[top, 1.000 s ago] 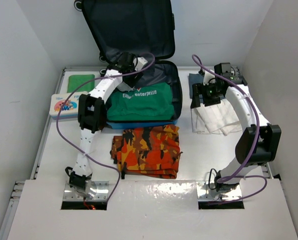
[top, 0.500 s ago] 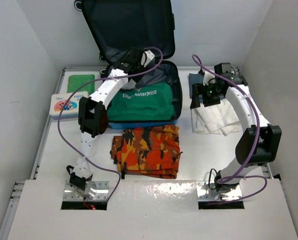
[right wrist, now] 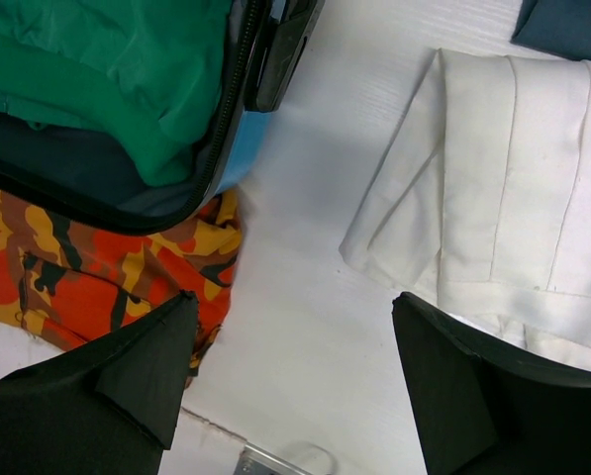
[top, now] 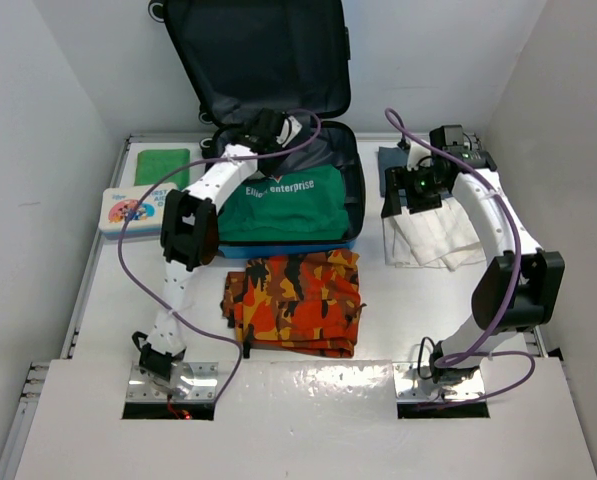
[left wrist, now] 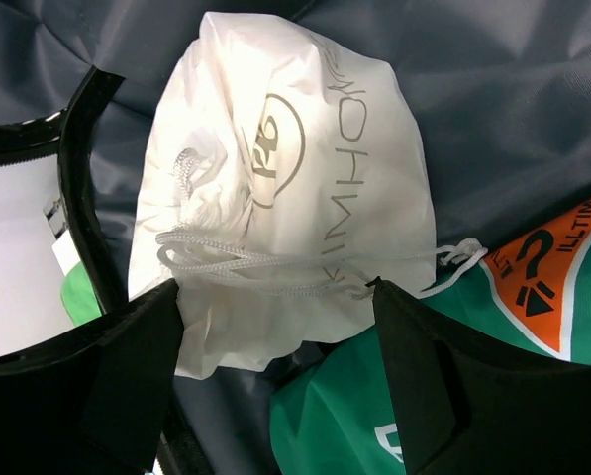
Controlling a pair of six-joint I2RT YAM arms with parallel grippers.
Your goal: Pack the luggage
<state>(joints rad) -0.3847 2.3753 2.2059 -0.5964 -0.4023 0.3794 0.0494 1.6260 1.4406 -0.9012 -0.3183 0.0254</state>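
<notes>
The luggage point(top: 350, 190) lies open, its dark lid point(top: 268, 50) leaning on the back wall. A folded green shirt point(top: 283, 205) fills its base. My left gripper point(top: 276, 125) hovers over the base's back left corner. In the left wrist view it point(left wrist: 275, 297) stands open just above a white drawstring bag point(left wrist: 275, 188), which lies on the grey lining point(left wrist: 513, 109) beside the green shirt point(left wrist: 374, 396). My right gripper point(top: 410, 195) is open over bare table point(right wrist: 290, 317), between an orange camouflage garment point(right wrist: 97, 267) and a folded white cloth point(right wrist: 513, 188).
The camouflage garment point(top: 296, 300) lies in front of the luggage. The white cloth point(top: 438, 238) and a dark blue cloth point(top: 390, 158) lie to its right. To its left are a green cloth point(top: 162, 165) and a small white box point(top: 128, 210). White walls enclose the table.
My left gripper rose and turned a little over the back of the luggage and its jaws widened slightly. The right arm has stayed still.
</notes>
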